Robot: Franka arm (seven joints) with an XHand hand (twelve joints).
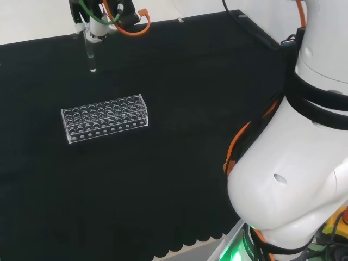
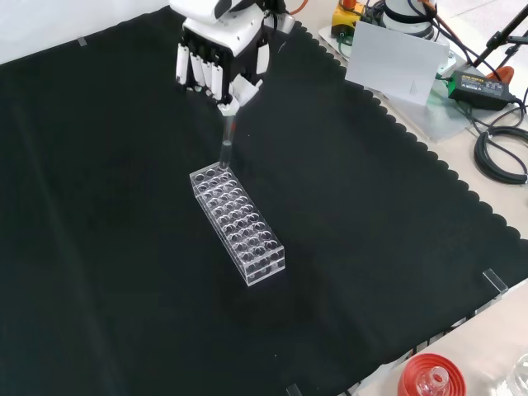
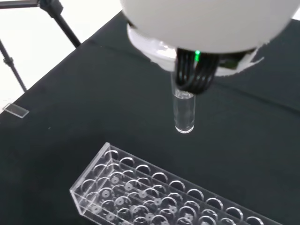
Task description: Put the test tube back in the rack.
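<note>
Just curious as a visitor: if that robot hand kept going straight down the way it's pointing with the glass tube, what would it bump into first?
Probably the clear rack. The hand holds the test tube upright, tip above the rack's near end in the front view. Depth is unclear; it might meet the black cloth just beside it.

A robotics lab set up for glassware handling: a tabletop [image 2: 99, 165] draped in black scallop-edged cloth, a clear test tube rack [image 2: 238, 223], a red ribbed flask stand [image 2: 429, 375] at the cloth's edge, loose cables [image 2: 502, 157] beside it, and a black tripod [image 3: 56, 14] against the pale floor.
</note>
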